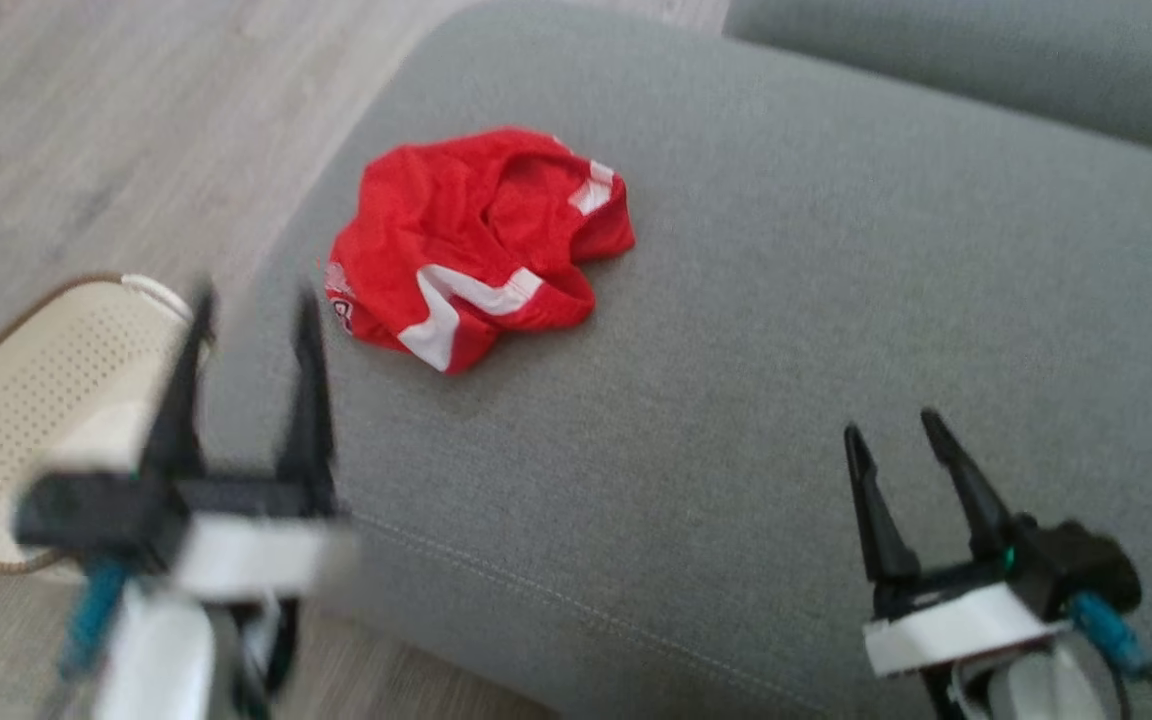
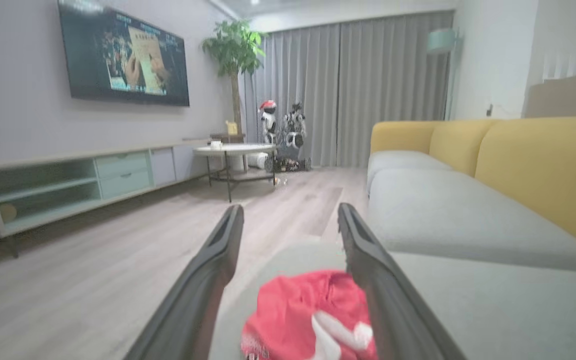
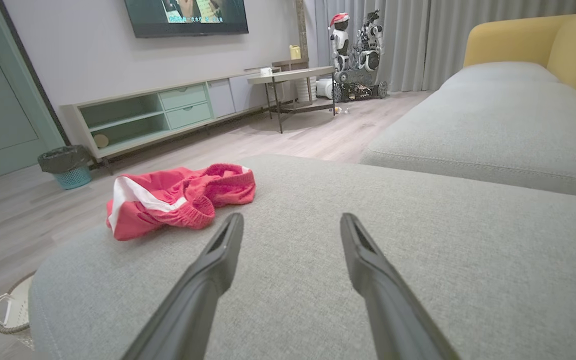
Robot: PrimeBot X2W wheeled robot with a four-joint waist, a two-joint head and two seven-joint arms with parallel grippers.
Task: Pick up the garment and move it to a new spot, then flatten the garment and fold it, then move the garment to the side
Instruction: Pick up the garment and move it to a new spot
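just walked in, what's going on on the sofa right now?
The robot faces a grey sofa cushion where a crumpled red garment with white stripes lies untouched. Both tools are open and hold nothing. The left tool hovers at the cushion's left edge, near a cream perforated basket, fingers pointing toward the garment. The right tool hangs over bare cushion, well apart from the garment. The pickup has not yet begun.

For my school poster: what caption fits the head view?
Crumpled red-and-white garment on grey sofa cushion; left gripper and right gripper open, empty.
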